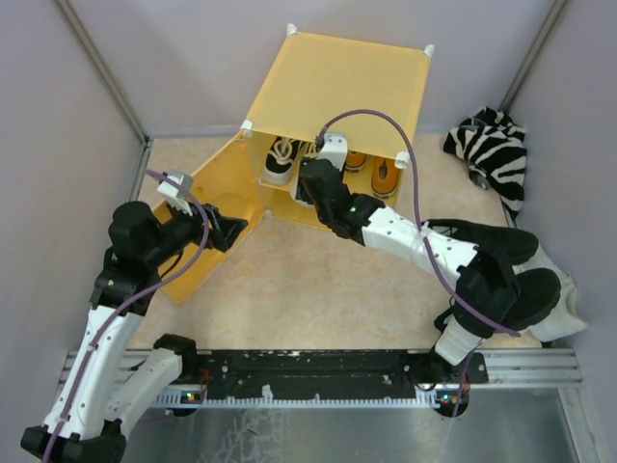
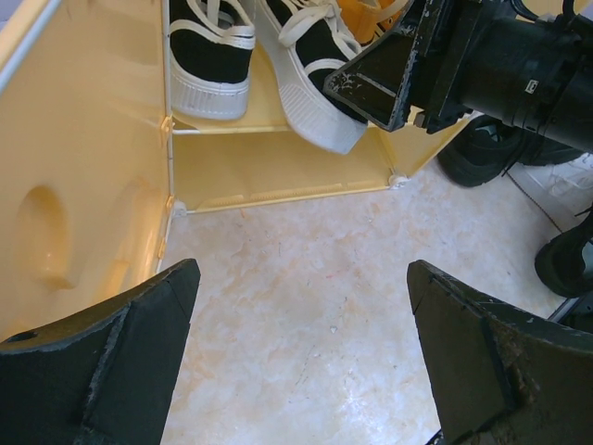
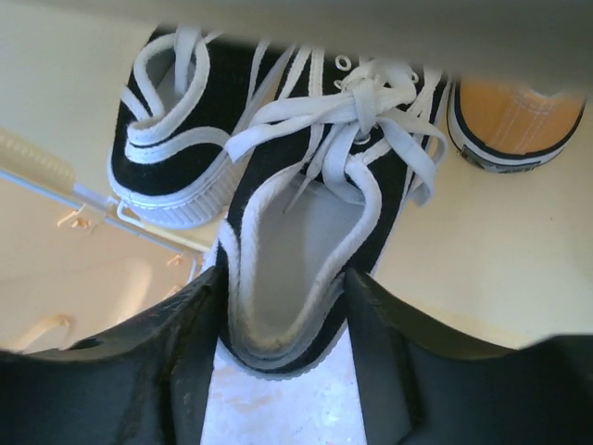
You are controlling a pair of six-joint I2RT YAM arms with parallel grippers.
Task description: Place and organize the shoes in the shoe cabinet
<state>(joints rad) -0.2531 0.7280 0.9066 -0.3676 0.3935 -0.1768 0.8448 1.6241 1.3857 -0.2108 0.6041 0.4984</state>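
The yellow-orange shoe cabinet (image 1: pixel 337 82) stands at the back with its door (image 1: pixel 207 207) swung open to the left. One black-and-white shoe (image 1: pixel 281 159) sits on the inner shelf, at its left. My right gripper (image 1: pixel 310 185) is shut on the heel of the second black-and-white shoe (image 3: pixel 306 213), which lies beside the first (image 3: pixel 171 139), heel overhanging the shelf's front edge. Two orange shoes (image 1: pixel 384 177) sit to the right on the same shelf; one heel shows in the right wrist view (image 3: pixel 514 125). My left gripper (image 2: pixel 301 306) is open and empty, raised over the floor beside the door (image 2: pixel 74 185).
A zebra-striped cloth (image 1: pixel 492 149) lies at the back right. The lower compartment (image 2: pixel 278 167) under the shelf shows nothing inside. The right arm (image 2: pixel 519 65) crosses in front of the cabinet opening. Grey walls close in both sides.
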